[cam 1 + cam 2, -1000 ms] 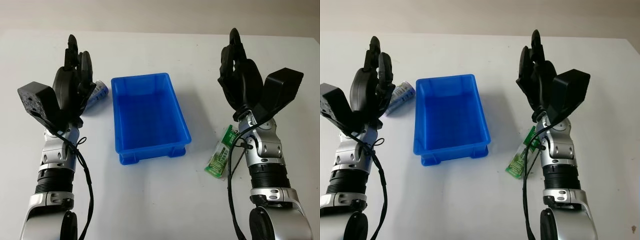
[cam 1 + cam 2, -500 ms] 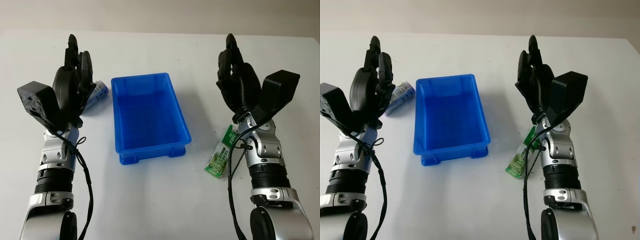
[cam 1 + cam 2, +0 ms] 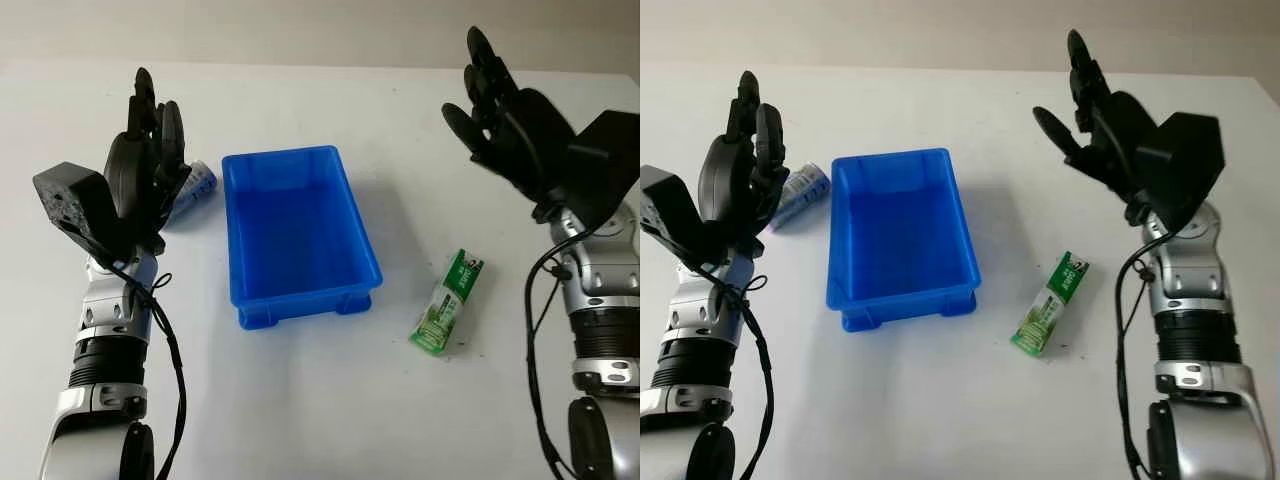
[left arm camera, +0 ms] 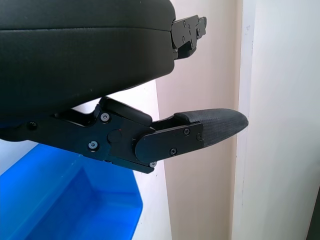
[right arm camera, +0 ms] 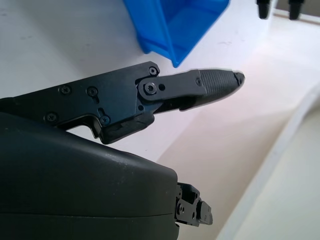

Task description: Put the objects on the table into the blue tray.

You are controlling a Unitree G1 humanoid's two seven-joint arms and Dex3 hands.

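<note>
One blue tray [image 3: 300, 230], nothing in it. One green packet [image 3: 447, 302] lies right of it, one small tube [image 3: 195, 187] left. Left hand [image 3: 145, 175] and right hand [image 3: 515, 125] hover open, holding nothing.

Bright, even light; soft shadows; sharp focus.

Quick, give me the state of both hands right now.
Left hand: open, holding nothing, raised left of the blue tray.
Right hand: open, holding nothing, raised right of the tray, beyond the green packet.
</note>
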